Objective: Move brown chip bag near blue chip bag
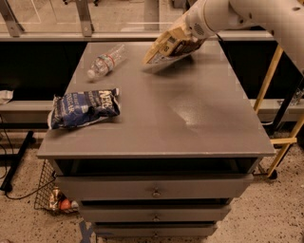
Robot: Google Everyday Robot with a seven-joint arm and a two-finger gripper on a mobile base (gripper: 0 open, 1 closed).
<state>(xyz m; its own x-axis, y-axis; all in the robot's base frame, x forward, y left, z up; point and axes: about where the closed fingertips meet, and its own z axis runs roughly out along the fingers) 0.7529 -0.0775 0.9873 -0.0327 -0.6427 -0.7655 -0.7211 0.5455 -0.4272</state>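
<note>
The white arm [247, 13] reaches in from the top right, over the far end of the grey table [199, 118], and its gripper [189, 39] sits at the back of the tabletop, clamped on the brown chip bag [166, 46]. The bag hangs tilted in that grip, its tan end dipping down to the left, and a soft shadow lies on the surface just under it, so it looks to be clear of the table. The gripper itself is mostly tucked behind the wrist and the bag. Well apart from all that, the blue chip bag [85, 108] lies flat near the left front edge, white lettering up, one pale end poking over the side. Between the two, toward the back left, a clear plastic bottle [105, 60] lies on its side. Below the tabletop there are drawers [154, 192], and a wire basket [47, 194] sits on the floor at the left.
</note>
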